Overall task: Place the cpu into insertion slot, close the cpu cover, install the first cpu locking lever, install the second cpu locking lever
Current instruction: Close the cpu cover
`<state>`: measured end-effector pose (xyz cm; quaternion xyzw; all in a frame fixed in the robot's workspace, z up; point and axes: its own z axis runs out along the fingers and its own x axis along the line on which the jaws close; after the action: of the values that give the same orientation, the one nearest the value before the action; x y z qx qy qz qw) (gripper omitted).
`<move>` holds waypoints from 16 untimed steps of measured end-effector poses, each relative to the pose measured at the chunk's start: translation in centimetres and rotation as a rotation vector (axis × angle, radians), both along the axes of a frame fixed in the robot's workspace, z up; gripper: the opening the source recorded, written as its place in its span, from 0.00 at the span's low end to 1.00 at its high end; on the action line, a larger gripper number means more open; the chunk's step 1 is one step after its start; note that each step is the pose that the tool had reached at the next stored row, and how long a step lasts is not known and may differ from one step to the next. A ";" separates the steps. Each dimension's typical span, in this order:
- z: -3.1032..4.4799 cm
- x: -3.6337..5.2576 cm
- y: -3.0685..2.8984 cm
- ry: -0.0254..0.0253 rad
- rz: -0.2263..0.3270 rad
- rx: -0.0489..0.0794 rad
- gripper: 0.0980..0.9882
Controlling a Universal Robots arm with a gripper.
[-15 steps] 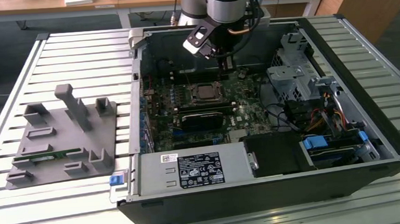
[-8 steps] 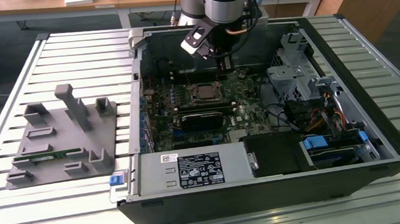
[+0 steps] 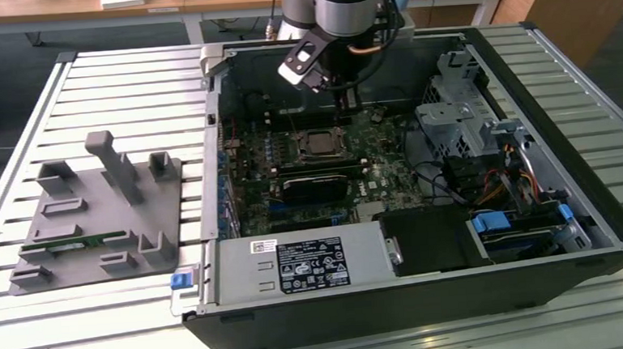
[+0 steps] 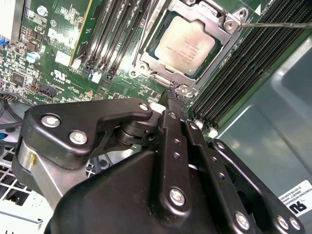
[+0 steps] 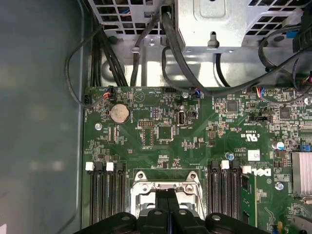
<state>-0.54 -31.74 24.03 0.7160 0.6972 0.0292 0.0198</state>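
Black jointed gripper (image 4: 174,93): fingers set narrow with nothing visible between them, tips just beside the rim of the small square silver-rimmed insertion slot (image 4: 158,78) in the green motherboard (image 5: 170,131). Flat square silver-grey cpu (image 4: 185,45): seated in that slot, with the thin silver window-frame cpu cover (image 4: 147,51) lying down around it; placing and closing look done. Thin steel locking lever (image 4: 278,24): juts away from one socket corner, seemingly unlatched; both levers judged outstanding.

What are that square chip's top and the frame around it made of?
The chip has a top that looks like dull grey metal with a soft matte sheen. The frame seems to be thin, bright silver sheet metal, glinting at its edges; which metal is unclear.
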 end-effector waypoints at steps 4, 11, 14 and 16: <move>-0.01 -0.24 0.00 0.0000 0.000 0.000 0.01; -0.02 -0.74 0.00 -0.0001 0.000 0.000 0.01; -0.03 -1.00 0.00 -0.0001 0.000 0.000 0.01; -0.05 -1.38 0.00 -0.0009 0.000 0.000 0.01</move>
<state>-1.92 -31.74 23.99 0.7160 0.6972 0.0296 0.0201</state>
